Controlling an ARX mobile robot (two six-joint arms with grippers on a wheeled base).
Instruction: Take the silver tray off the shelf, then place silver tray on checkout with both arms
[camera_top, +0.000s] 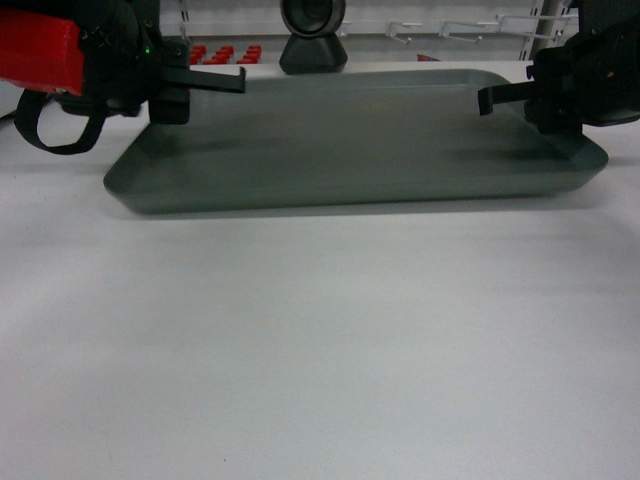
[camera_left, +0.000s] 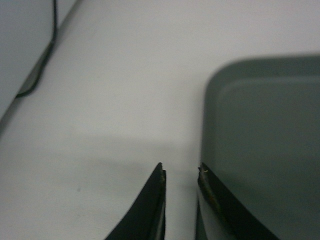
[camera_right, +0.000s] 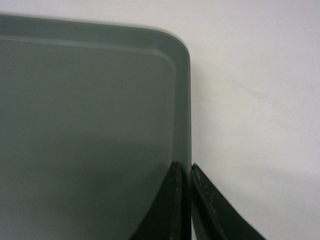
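Careful: your right gripper (camera_right: 184, 175) pinches the tray's (camera_top: 350, 140) three-o'clock rim, but the left gripper (camera_left: 182, 172) stands spread; lifting now would tilt it.

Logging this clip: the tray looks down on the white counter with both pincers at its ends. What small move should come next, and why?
Probably open the right pincer and back it off the rim. The silver tray appears to lie flat on the checkout; the right blades pinch its edge, while the left pincer already shows a gap, its outer blade over bare counter. A judgement only.
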